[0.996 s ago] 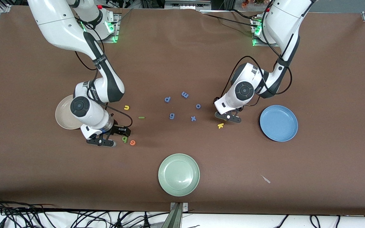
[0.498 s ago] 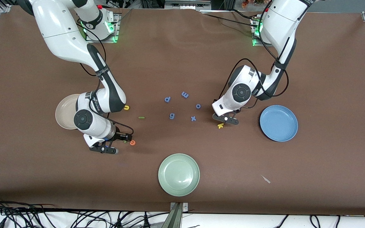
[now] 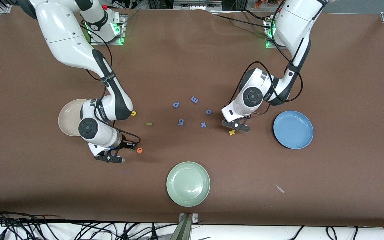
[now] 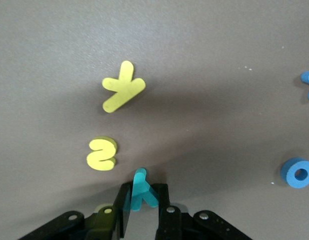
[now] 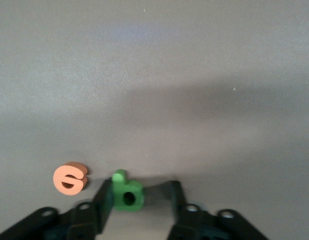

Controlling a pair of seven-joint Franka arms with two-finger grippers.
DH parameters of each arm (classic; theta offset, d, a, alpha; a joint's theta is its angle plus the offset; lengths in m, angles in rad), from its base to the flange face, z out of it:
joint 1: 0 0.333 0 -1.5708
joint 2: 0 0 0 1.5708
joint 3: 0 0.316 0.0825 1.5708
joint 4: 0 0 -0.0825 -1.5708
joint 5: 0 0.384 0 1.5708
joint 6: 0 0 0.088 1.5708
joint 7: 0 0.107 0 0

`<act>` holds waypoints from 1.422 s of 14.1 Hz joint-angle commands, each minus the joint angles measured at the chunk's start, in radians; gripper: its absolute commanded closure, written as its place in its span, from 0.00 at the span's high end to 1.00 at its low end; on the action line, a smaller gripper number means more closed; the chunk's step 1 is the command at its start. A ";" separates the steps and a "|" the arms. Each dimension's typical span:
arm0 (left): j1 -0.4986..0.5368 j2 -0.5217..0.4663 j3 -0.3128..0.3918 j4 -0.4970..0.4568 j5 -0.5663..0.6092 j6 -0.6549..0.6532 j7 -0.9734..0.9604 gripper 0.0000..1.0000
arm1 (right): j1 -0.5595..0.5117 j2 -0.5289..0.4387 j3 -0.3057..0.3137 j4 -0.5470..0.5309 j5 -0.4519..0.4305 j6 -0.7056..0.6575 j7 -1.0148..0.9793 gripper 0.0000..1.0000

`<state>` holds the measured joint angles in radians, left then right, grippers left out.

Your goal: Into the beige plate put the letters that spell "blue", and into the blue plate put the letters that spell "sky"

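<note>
My left gripper (image 4: 143,192) is down at the table and shut on the teal y (image 4: 140,182). The yellow s (image 4: 101,154) and yellow k (image 4: 122,88) lie just past its tips. From the front, only the k (image 3: 232,132) shows beside the left gripper (image 3: 236,126). My right gripper (image 5: 140,192) is low around the dark green b (image 5: 127,192), which touches one finger with a gap to the other. The orange e (image 5: 70,178) lies beside it. Yellow u (image 3: 133,113) and green l (image 3: 149,124) lie near the beige plate (image 3: 66,121). The blue plate (image 3: 293,129) holds nothing.
A pale green plate (image 3: 188,184) sits nearer the front camera, mid-table. Several blue-violet letters lie between the arms, among them an o (image 3: 208,111) and an x (image 3: 203,125) close to the left gripper. A small scrap (image 3: 280,189) lies nearer the front camera than the blue plate.
The left gripper has closed onto the teal y. The right gripper has come down around the b, covering it from the front, and its jaws have narrowed.
</note>
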<state>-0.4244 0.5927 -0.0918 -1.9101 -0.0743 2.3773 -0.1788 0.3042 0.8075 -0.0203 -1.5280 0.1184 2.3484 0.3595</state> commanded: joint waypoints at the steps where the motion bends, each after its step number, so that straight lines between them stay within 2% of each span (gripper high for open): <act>1: 0.057 -0.069 0.015 -0.006 -0.016 -0.044 0.054 0.00 | -0.002 0.028 0.005 0.031 0.010 -0.012 0.003 0.17; 2: 0.096 -0.098 0.014 -0.006 -0.019 -0.093 0.077 0.00 | -0.002 0.032 0.003 0.029 0.012 -0.011 0.004 0.09; 4: 0.191 -0.158 0.011 -0.021 -0.025 -0.142 0.195 0.00 | -0.002 0.036 0.005 0.031 0.010 -0.011 0.007 0.01; 6: 0.275 -0.177 0.011 -0.040 -0.025 -0.144 0.353 0.00 | -0.002 0.024 0.003 0.051 0.010 -0.035 0.003 0.00; 8: 0.331 -0.166 0.012 -0.058 -0.016 -0.138 0.479 0.00 | -0.016 -0.004 -0.006 0.100 0.000 -0.207 -0.039 0.00; 9: 0.343 -0.154 0.012 -0.060 -0.010 -0.133 0.508 0.00 | -0.033 -0.042 -0.010 0.085 0.004 -0.263 -0.106 0.00; 11: 0.346 -0.131 0.015 -0.060 0.039 -0.113 0.515 0.25 | -0.045 -0.135 -0.056 -0.036 0.000 -0.276 -0.219 0.00; 12: 0.346 -0.131 0.015 -0.058 0.059 -0.107 0.515 0.46 | -0.045 -0.187 -0.072 -0.123 -0.003 -0.244 -0.267 0.00; 14: 0.346 -0.131 0.015 -0.058 0.067 -0.107 0.513 0.64 | -0.043 -0.311 -0.105 -0.367 -0.008 -0.067 -0.373 0.00; 16: 0.346 -0.131 0.015 -0.058 0.067 -0.105 0.513 0.70 | -0.043 -0.382 -0.159 -0.496 -0.006 -0.017 -0.492 0.00; 20: 0.328 -0.131 0.008 -0.040 0.033 -0.105 0.490 0.70 | -0.045 -0.438 -0.208 -0.610 -0.006 -0.026 -0.536 0.00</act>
<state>-0.0778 0.4677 -0.0804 -1.9620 -0.0328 2.2723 0.3210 0.2518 0.4329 -0.2116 -2.0475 0.1163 2.3006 -0.1541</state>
